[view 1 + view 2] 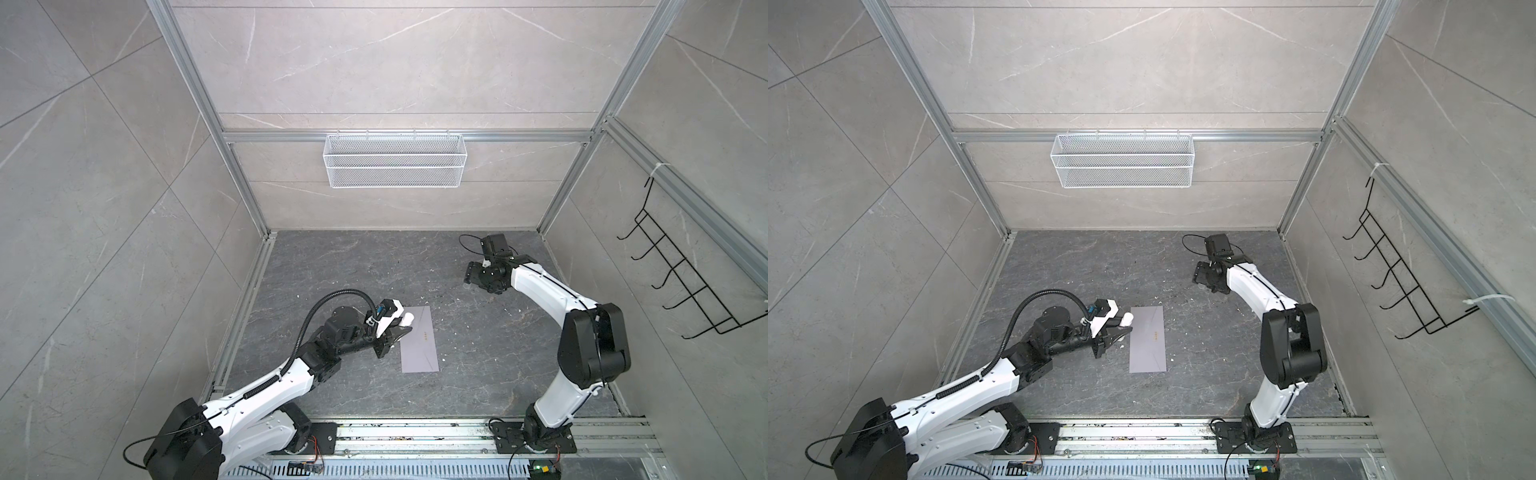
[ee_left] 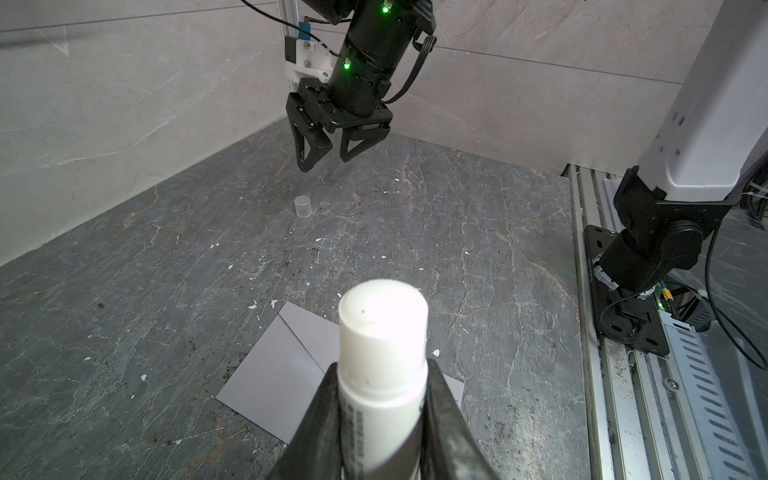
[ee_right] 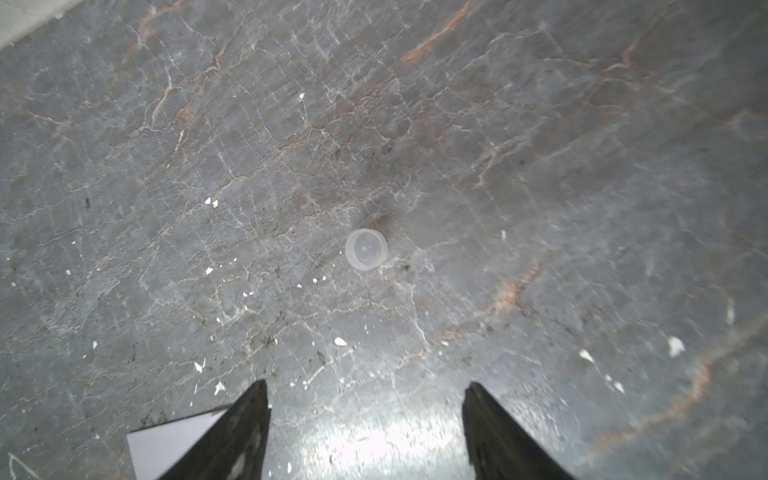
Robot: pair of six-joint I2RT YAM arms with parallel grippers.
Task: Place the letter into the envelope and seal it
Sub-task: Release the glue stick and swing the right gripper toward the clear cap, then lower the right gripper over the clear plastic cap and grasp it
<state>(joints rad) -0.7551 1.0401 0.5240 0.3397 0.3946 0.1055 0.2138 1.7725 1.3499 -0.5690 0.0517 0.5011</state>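
Glue stick (image 2: 382,353): white tube with no cap on it. Its rounded tip is brightly lit, and the print on the barrel is too blurred to read.
Left end effector (image 2: 382,368): closed narrowly on the glue stick, with a dark finger (image 2: 316,415) pressed against each side of the barrel. In both top views it sits low at the envelope's left long edge (image 1: 401,329) (image 1: 1121,329).
Envelope (image 1: 419,349): pale lavender-grey, lying flat on the tabletop left of centre with one short end toward the back wall. A small orange mark is on the upward face. A faint diagonal seam shows in the left wrist view (image 2: 274,374). Whether the flap is stuck down cannot be told.
Glue tip and envelope: the tip is over the envelope's far left part. Whether it touches the paper cannot be told.
Cap (image 2: 303,206): small and translucent, standing on end on the tabletop, well apart from the envelope and directly under the right end effector.
Right end effector (image 2: 326,162): pointing down with its jaws spread wide and nothing between them. It hangs above the cap (image 3: 365,249) and clear of it.
Tabletop (image 1: 353,270): dark grey veined stone, scattered with white flecks.
Wire basket (image 1: 392,170): white mesh, hung on the back wall's rail.
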